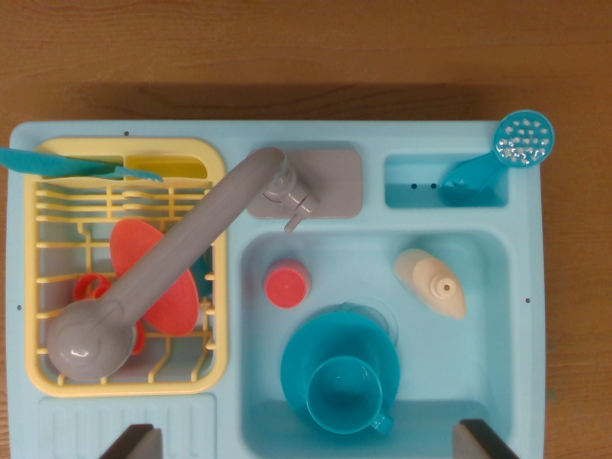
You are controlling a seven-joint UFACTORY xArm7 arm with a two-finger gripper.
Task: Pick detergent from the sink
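Observation:
The wrist view looks straight down on a light-blue toy sink unit. A cream detergent bottle stands upright in the basin's upper right, cap pointing up at the camera. My gripper hangs above the basin's near edge. Only its two dark fingertips show at the bottom of the frame. They stand wide apart with nothing between them, so it is open. The bottle lies well above and to the right of the gripper's middle.
In the basin sit a red cup and a teal mug on a teal plate. A grey faucet swings over the yellow dish rack, which holds a red plate. A blue slotted spoon rests at upper right.

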